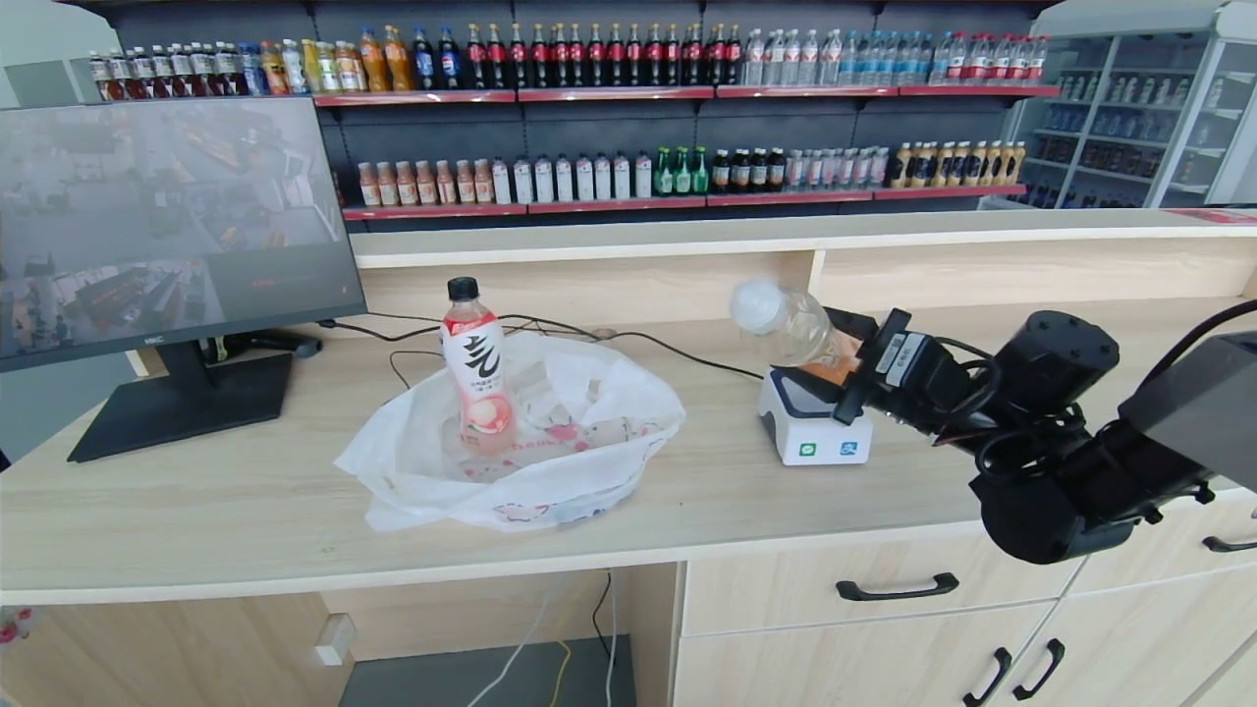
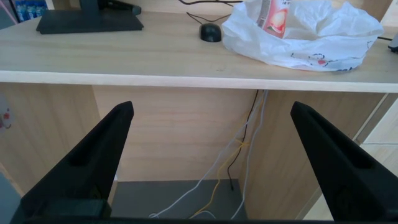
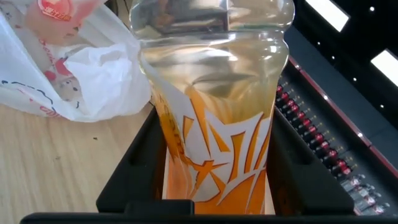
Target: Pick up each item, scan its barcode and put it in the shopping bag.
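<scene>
Orange-labelled and clear, the orange bottle (image 1: 791,329) is lying tilted in my right pincer (image 1: 847,353), whose jaws are clamping its lower body. I am holding it just above the white scanner (image 1: 810,432) on the wooden counter (image 1: 196,511), with its cap pointing towards my left. Near it, the bag (image 1: 589,412) is sitting open with a pink bottle (image 1: 478,378) standing upright inside. My left pincer (image 2: 211,109) is held out in front of the counter's front edge, jaws wide apart and gripping nothing. Judging by this, the job is running well along: one item is looking bagged and the second is going through its scan. Whether the barcode is facing the scanner I cannot tell. What is remaining for this bottle is the carry across to the bag and the release inside it.
</scene>
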Robot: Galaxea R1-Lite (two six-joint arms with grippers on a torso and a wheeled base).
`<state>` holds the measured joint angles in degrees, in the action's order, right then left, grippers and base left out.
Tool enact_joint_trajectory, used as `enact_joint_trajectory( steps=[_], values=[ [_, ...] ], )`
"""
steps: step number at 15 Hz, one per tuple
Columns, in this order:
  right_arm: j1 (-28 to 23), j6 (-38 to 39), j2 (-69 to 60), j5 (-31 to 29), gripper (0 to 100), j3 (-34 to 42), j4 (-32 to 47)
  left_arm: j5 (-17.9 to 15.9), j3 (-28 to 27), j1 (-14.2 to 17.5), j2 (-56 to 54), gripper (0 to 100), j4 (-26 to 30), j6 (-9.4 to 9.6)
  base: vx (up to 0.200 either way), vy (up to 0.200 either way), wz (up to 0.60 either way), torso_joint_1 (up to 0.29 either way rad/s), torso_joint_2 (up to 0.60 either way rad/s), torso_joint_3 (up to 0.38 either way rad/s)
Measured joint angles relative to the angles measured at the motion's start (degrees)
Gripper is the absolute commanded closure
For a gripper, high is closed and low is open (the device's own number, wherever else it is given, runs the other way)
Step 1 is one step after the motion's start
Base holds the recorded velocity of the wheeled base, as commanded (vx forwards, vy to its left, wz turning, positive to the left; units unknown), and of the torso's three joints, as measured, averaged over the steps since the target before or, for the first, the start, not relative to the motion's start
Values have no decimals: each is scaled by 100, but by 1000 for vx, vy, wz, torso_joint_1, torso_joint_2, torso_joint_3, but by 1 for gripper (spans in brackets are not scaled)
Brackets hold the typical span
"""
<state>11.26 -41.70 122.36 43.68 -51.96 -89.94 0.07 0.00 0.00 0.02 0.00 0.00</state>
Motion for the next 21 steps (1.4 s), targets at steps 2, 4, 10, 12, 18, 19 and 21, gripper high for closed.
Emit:
enact_joint_trajectory(
  steps=[2, 4, 10, 12, 18, 19, 21],
  values=[
    [-82, -22, 113, 241, 100, -146, 0, 0, 0, 0, 0, 0, 0, 0, 0, 0, 0, 0, 0, 0],
    [-182, -88, 251, 553, 100, -383, -5, 0, 0, 0, 0, 0, 0, 0, 0, 0, 0, 0, 0, 0],
    [-433, -195, 512, 1073, 100, -940, -2, 0, 0, 0, 0, 0, 0, 0, 0, 0, 0, 0, 0, 0],
    [-427, -208, 575, 1112, 100, -1012, -5, 0, 0, 0, 0, 0, 0, 0, 0, 0, 0, 0, 0, 0],
    [-427, -222, 757, 1191, 100, -1191, 0, 0, 0, 0, 0, 0, 0, 0, 0, 0, 0, 0, 0, 0],
    [-422, -241, 757, 1191, 100, -1182, 0, 0, 0, 0, 0, 0, 0, 0, 0, 0, 0, 0, 0, 0],
    [-416, -246, 766, 1196, 100, -1174, 0, 0, 0, 0, 0, 0, 0, 0, 0, 0, 0, 0, 0, 0]
  ],
)
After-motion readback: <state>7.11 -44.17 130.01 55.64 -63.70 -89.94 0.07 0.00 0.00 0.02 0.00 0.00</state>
